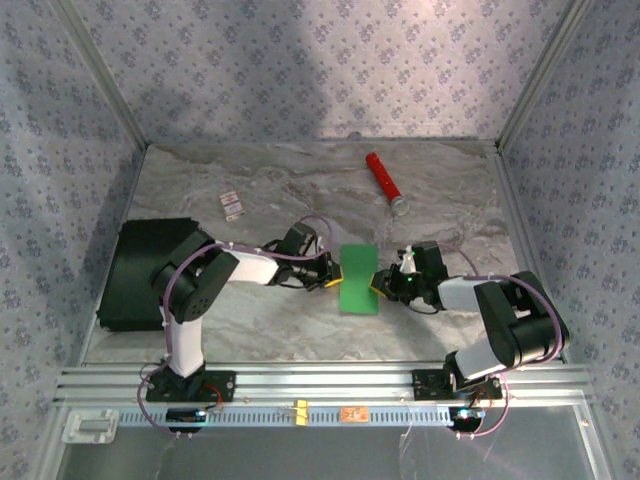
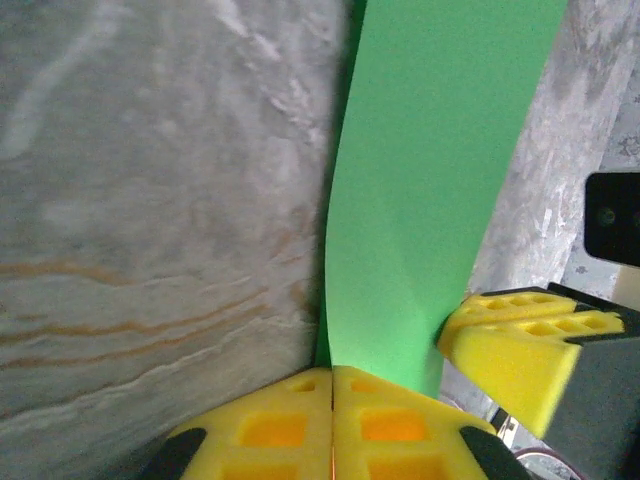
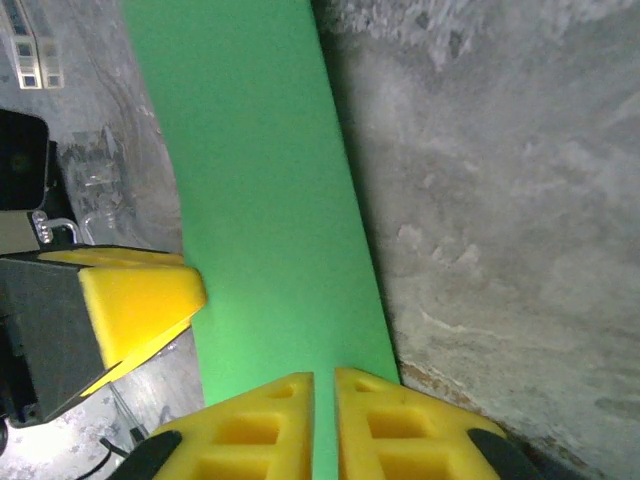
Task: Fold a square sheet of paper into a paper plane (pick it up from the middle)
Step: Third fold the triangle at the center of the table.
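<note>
Green sheet of paper [image 1: 359, 280] lay as a folded upright rectangle, directly between the two tools and at the fingertips of both. Left tool [image 2: 332, 420]: yellow pads pressed flat together with no gap, clamped on the sheet's near edge; from there the paper ran straight ahead, curving slightly. Right tool [image 3: 323, 430]: pads stood a narrow slit apart, green showing in the slit; could not tell whether they pinched the sheet. In each wrist view the opposite tool's yellow finger [image 2: 510, 345] sat at the sheet's far edge, touching or just beside it. Marbled bench [image 1: 260, 200] lay under the paper. Red cylinder [image 1: 381, 176] lay well beyond the right tool; black flat box [image 1: 140, 275] sat behind the left tool, beside its arm.
</note>
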`<state>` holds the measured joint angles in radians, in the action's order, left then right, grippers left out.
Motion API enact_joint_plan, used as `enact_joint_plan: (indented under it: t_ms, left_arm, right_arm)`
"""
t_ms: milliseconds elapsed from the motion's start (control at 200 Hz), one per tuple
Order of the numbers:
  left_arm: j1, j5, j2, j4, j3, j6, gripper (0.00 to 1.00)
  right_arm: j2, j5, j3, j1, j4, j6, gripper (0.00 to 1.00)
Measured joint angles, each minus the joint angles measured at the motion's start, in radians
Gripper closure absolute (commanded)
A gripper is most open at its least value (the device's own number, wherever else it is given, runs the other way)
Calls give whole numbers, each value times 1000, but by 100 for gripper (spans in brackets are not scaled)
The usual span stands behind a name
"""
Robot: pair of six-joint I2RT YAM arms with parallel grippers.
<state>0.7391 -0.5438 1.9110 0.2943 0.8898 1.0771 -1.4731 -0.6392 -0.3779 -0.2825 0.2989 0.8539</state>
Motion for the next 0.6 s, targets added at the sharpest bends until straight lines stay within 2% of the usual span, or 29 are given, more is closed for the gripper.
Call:
enact_joint_plan:
  t_ms: [210, 365, 515, 605]
  left_arm:
    - [-21, 1, -55, -1, -41, 9, 97]
    - [-49, 0, -119, -5, -77, 9, 97]
    - [-72, -12, -158, -10, -109, 9, 97]
    - [-77, -16, -162, -18, -112, 9, 96]
  right_arm:
    - [69, 8, -1, -16, -42, -29, 58]
    - [177, 58, -41, -73, -149, -109, 51]
    - [239, 171, -90, -198, -212, -207, 44]
    - [254, 279, -103, -317, -224, -280, 35]
